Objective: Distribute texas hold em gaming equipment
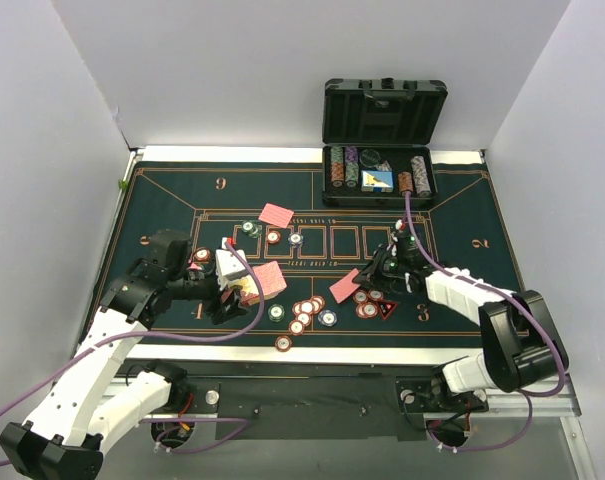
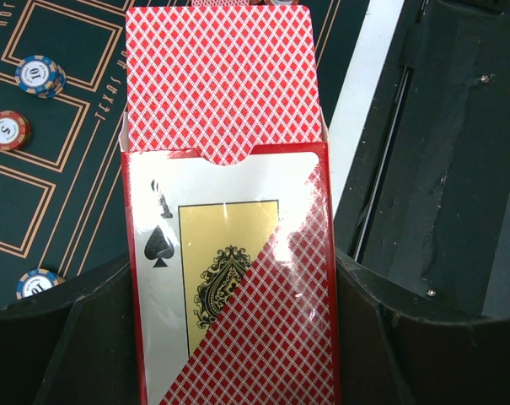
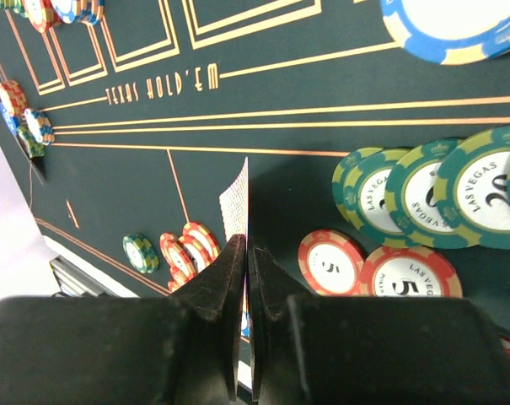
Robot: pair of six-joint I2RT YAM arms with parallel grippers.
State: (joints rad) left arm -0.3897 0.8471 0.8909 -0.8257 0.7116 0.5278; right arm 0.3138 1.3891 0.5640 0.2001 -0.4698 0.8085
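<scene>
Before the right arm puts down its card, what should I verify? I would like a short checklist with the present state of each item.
1. Right hand shut on the card: ok, pinched edge-on.
2. Only one card in that grip: cannot tell.
3. Left hand holding the card box: ok, the box sits between its fingers.
4. Next card ready to draw: ok, it sticks out of the box top.
5. Mat around the right hand free for the card: not ok, red chips and green chips lie close by.
</scene>
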